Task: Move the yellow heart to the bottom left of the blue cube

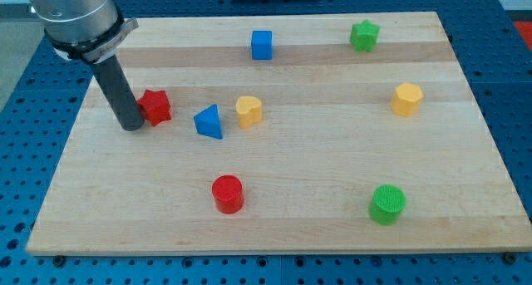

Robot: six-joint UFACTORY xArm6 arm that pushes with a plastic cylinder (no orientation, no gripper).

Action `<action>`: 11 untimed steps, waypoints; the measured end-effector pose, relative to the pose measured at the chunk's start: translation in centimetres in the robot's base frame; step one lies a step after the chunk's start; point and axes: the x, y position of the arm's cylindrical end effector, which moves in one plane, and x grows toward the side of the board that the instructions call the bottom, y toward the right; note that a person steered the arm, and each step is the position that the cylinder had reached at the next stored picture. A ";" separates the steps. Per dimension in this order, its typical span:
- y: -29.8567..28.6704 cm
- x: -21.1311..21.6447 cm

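Note:
The yellow heart (pixel 248 110) lies on the wooden board (pixel 332 152), left of centre. The blue cube (pixel 262 45) sits near the view's top, above and slightly right of the heart. My tip (pixel 132 126) rests on the board at the view's left, touching or just beside the left side of a red star-shaped block (pixel 155 106). The tip is well to the left of the yellow heart, with a blue triangular block (pixel 209 122) between them.
A green star (pixel 364 36) is at the top right. A yellow hexagonal block (pixel 407 100) is at the right. A red cylinder (pixel 227 194) and a green cylinder (pixel 387 204) stand near the view's bottom.

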 end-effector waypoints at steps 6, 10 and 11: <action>7.7 8.1; 17.3 -3.5; 15.0 -6.1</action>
